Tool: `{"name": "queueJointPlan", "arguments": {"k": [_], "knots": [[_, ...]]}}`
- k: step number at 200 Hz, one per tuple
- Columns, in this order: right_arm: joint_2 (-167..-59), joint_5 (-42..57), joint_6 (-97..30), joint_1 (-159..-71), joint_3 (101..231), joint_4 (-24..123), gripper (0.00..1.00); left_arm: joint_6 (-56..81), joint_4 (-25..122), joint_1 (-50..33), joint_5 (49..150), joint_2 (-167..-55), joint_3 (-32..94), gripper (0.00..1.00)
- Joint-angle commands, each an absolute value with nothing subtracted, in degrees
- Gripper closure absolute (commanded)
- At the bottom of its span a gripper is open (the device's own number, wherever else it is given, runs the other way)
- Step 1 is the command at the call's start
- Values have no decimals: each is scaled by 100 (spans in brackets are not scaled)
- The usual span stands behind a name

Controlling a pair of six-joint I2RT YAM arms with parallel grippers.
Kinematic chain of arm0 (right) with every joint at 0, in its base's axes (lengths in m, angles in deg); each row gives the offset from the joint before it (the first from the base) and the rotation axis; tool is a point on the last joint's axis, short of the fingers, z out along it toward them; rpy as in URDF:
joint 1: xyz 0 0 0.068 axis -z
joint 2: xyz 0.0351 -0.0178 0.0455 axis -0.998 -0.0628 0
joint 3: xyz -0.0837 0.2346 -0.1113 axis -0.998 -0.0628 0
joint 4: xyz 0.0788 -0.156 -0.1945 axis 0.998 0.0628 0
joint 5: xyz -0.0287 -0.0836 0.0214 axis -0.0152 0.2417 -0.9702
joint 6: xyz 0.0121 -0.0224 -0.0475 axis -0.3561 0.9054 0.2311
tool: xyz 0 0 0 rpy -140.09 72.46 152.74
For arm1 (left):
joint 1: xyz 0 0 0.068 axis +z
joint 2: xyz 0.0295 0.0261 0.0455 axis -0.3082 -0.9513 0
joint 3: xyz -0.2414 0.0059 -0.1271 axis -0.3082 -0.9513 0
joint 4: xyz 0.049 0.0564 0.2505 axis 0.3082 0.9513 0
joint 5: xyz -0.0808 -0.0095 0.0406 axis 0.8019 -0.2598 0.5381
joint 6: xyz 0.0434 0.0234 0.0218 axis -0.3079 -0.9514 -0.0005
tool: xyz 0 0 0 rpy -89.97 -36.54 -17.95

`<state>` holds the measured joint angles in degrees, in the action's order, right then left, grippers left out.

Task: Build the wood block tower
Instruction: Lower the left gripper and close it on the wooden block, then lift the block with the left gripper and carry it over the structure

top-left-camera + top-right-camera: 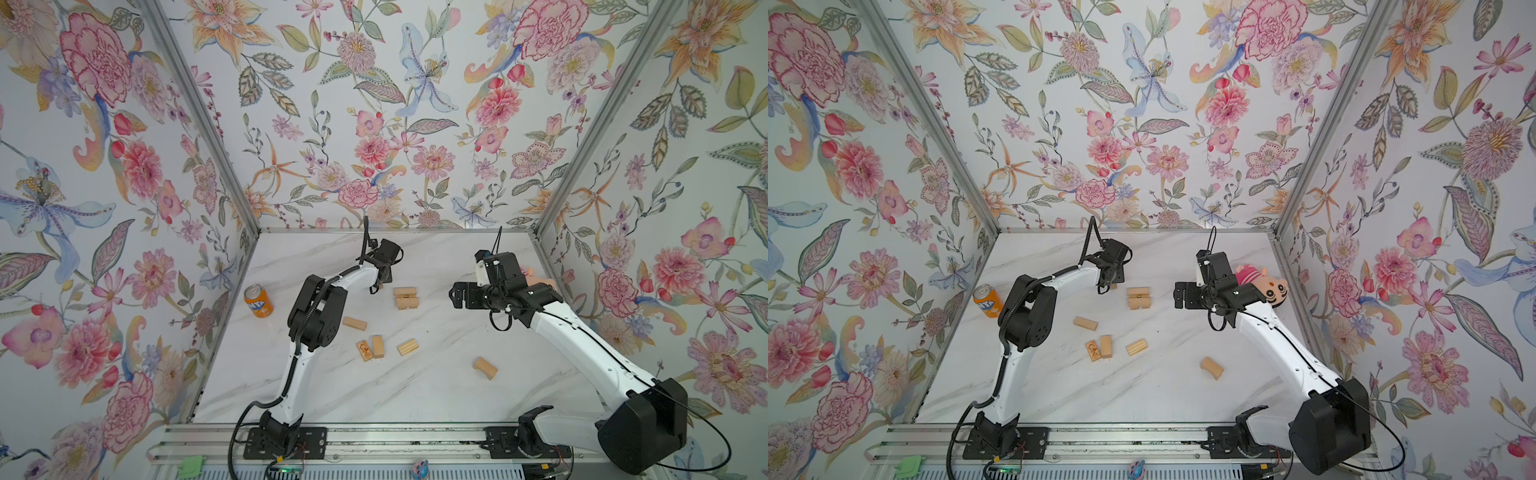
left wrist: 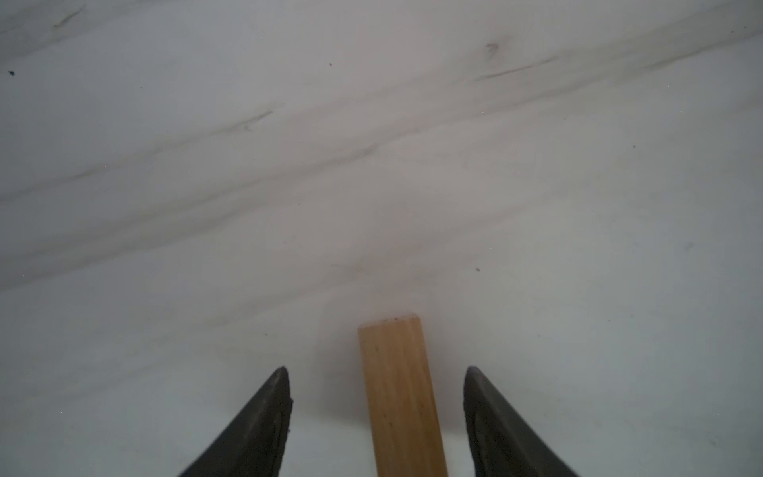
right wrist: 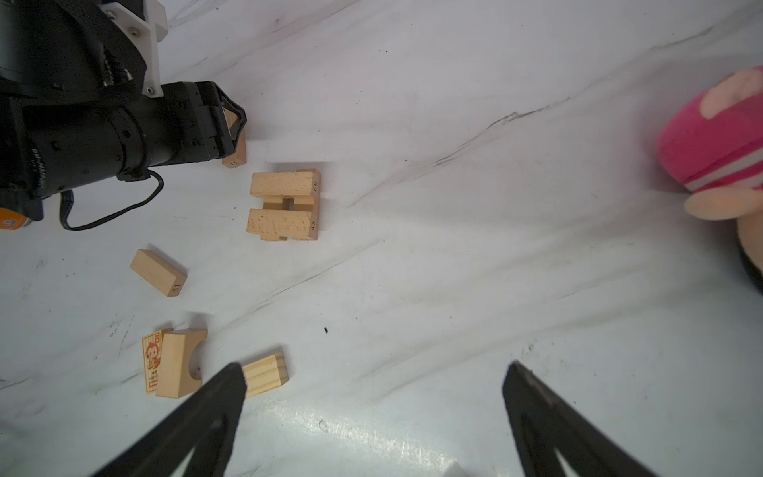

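The tower (image 1: 406, 298) (image 1: 1138, 298) (image 3: 285, 204) is a low crossed stack of pale wood blocks at mid-table. Just left of it, my left gripper (image 1: 380, 286) (image 2: 376, 369) points down, open, astride a plain wood block (image 2: 400, 396) (image 3: 235, 156) lying on the marble, with a gap at each finger. My right gripper (image 1: 454, 295) (image 3: 375, 366) hovers right of the tower, open wide and empty. Loose blocks lie nearer the front: a plain one (image 1: 354, 323), an orange-printed one (image 1: 364, 350) beside another (image 1: 377, 346), a ridged one (image 1: 407, 347) and a curved one (image 1: 485, 368).
An orange soda can (image 1: 258, 301) stands near the left wall. A plush doll with a pink hat (image 1: 1262, 282) (image 3: 718, 157) lies by the right wall behind the right arm. Floral walls close three sides; the arms' rail (image 1: 374, 440) runs along the front.
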<state>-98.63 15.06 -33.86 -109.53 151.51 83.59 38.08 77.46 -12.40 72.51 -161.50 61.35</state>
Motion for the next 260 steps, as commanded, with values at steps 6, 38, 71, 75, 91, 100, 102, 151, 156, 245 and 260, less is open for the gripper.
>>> {"name": "queueJointPlan", "arguments": {"k": [6,38,71,75,91,100,102,151,156,245,260], "knots": [[-9709,1394,-3277,-10890,15025,8348,1,3924,8006,-1275,7089,-16259,6289,34],[-9673,1367,-3273,-10874,15005,8340,1,3957,8042,-1277,7106,-16250,6251,37],[-9629,1356,-3286,-10878,14963,8340,1,3952,8057,-1272,7117,-16261,6229,43],[-9615,1357,-3280,-10878,14957,8340,1,3957,8067,-1272,7121,-16257,6228,44],[-9611,1356,-3288,-10865,14943,8333,1,3937,8080,-1272,7116,-16256,6217,48],[-9609,1356,-3293,-10864,14935,8335,1,3941,8083,-1273,7126,-16258,6206,50],[-9605,1354,-3295,-10864,14935,8339,1,3936,8083,-1273,7127,-16262,6203,50],[-9604,1319,-3303,-10864,14926,8326,1,3927,8092,-1272,7130,-16203,6043,60],[-9599,1322,-3304,-10859,14926,8319,1,3934,8097,-1272,7132,-16201,6027,61],[-9560,1306,-3321,-10861,14875,8291,1,3867,8203,-1305,7099,-16103,5953,75],[-9548,1313,-3326,-10857,14864,8304,1,3839,8264,-1349,7025,-15992,5955,75]]}}
